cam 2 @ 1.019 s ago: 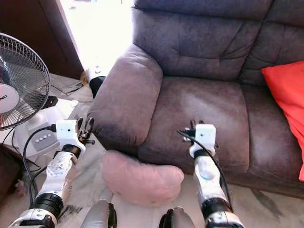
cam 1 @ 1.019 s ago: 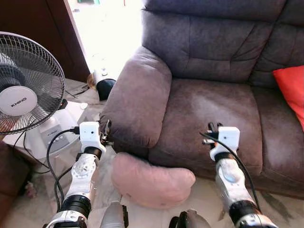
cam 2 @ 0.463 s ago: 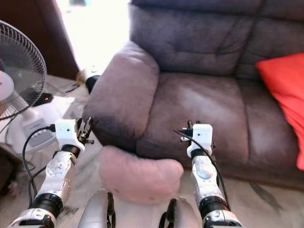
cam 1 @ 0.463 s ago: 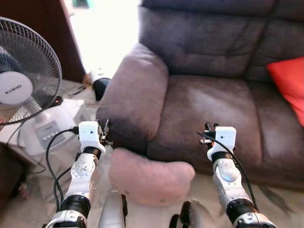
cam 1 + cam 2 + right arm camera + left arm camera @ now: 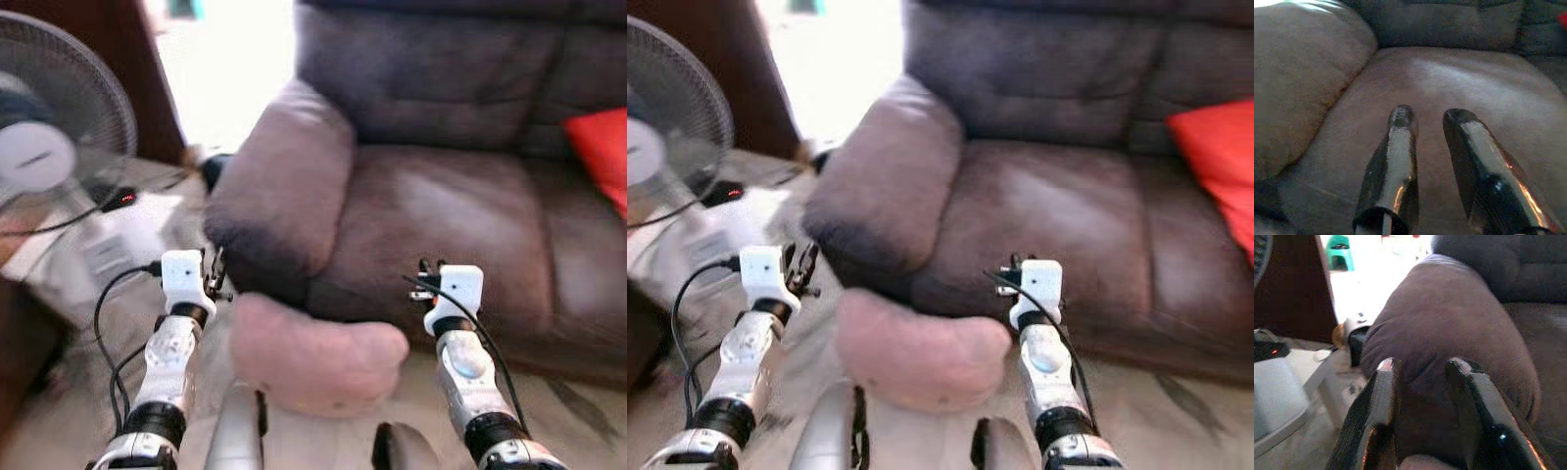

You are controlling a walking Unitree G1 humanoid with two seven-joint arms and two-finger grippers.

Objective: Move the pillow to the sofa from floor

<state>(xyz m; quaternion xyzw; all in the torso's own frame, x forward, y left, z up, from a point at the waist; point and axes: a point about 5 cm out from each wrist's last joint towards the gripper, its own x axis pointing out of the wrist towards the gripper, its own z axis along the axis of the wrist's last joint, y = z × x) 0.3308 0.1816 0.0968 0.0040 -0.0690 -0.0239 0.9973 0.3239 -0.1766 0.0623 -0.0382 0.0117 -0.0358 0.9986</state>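
Note:
A pink pillow lies on the floor against the front of the grey-brown sofa, below its left armrest. My left gripper is raised to the left of the pillow, close to the armrest front; its fingers are open with nothing between them. My right gripper hovers to the right of the pillow, in front of the seat cushion; its fingers are open and hold nothing. Neither gripper touches the pillow.
A standing fan and a white box with cables are at the left. A red cushion lies on the sofa's right side. My knees show at the bottom edge. The picture is blurred.
The whole picture has shifted and blurred, so the camera has moved. The pillow looks slightly nearer and larger. Both arms have come down a little, fingers unchanged.

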